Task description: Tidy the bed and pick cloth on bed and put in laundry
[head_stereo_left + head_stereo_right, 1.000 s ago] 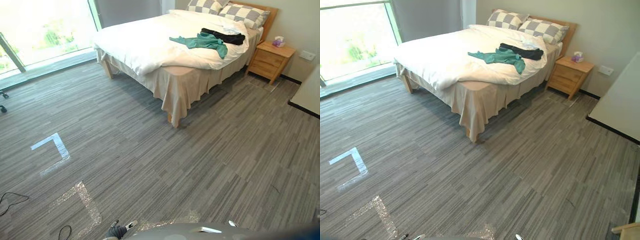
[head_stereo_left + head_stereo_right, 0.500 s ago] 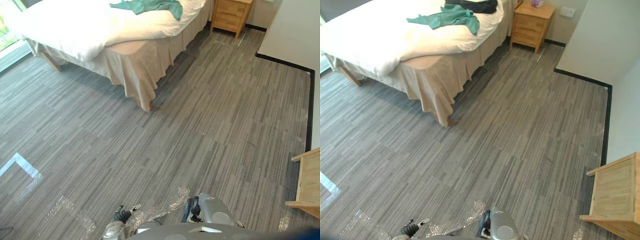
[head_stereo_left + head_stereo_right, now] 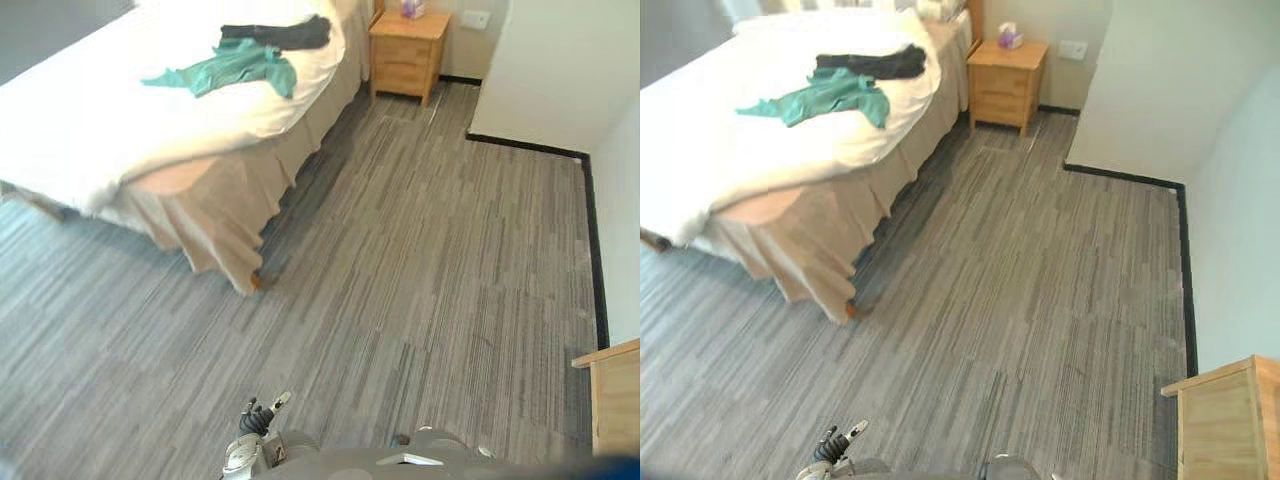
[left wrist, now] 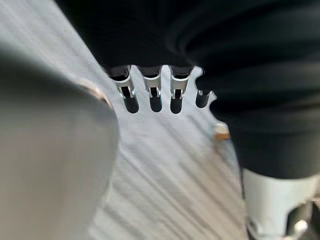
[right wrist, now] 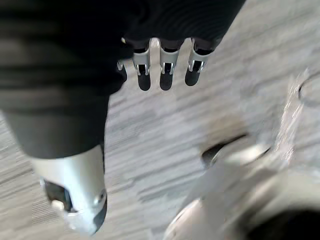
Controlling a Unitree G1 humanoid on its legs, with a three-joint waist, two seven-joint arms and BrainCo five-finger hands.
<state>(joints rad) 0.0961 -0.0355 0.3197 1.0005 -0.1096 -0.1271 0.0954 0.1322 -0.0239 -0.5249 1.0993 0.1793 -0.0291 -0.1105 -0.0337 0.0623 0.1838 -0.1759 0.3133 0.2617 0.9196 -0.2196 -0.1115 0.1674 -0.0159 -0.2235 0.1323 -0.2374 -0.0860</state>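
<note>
- Bed [image 3: 95,135]: white duvet over a beige skirt, well apart from both hands.
- Teal cloth [image 3: 232,68]: lies crumpled on the duvet, near the bed's side edge.
- Black cloth [image 3: 278,33]: on the duvet just beyond the teal one, toward the head of the bed.
- Nightstand [image 3: 407,50]: wooden, beside the bed head, with a tissue box [image 3: 1009,36] on top.
- Left hand [image 4: 150,95]: fingers released, hanging loose over the grey striped floor [image 3: 420,280], holding nothing.
- Right hand [image 5: 165,70]: fingers likewise released and empty, above the floor.
- Light wooden unit [image 3: 1230,420]: at the room's right edge.

bright, even light | glare — duvet [image 3: 90,140] washed out | shadow — floor [image 3: 305,195] alongside it
</note>
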